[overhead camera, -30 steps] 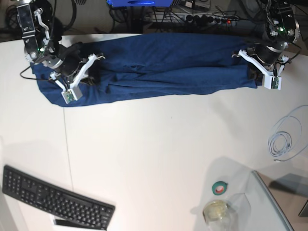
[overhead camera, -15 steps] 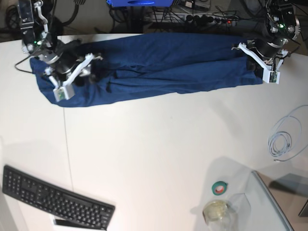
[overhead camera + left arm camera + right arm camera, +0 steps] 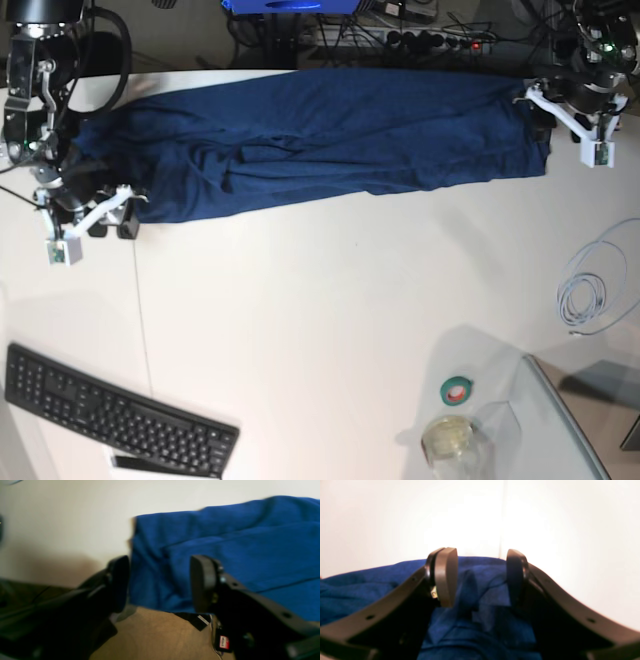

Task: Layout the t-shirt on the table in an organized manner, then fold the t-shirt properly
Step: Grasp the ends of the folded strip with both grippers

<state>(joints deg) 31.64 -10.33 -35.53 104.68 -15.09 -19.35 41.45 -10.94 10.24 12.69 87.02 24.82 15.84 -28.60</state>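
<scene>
The dark navy t-shirt point(image 3: 330, 135) lies stretched out in a long folded band along the back of the white table point(image 3: 330, 300). My right gripper point(image 3: 113, 228) is at the shirt's end on the base view's left. In the right wrist view it point(image 3: 481, 577) stands open, with loose blue fabric point(image 3: 480, 620) lying between and under its fingers. My left gripper point(image 3: 542, 118) is at the shirt's other end. The left wrist view shows it point(image 3: 160, 582) open and empty over the cloth's corner point(image 3: 225, 545) at the table's edge.
A black keyboard point(image 3: 120, 420) lies at the front left. A green tape roll point(image 3: 458, 390), a clear cup point(image 3: 450, 440) and a grey tray point(image 3: 585, 420) are at the front right. A coiled white cable point(image 3: 590, 290) lies at the right edge. A thin seam point(image 3: 143, 330) runs across the table.
Both grippers have opened and let go of the shirt. The right arm has moved left and toward the front, off the shirt's end. The left arm has moved back and right.
</scene>
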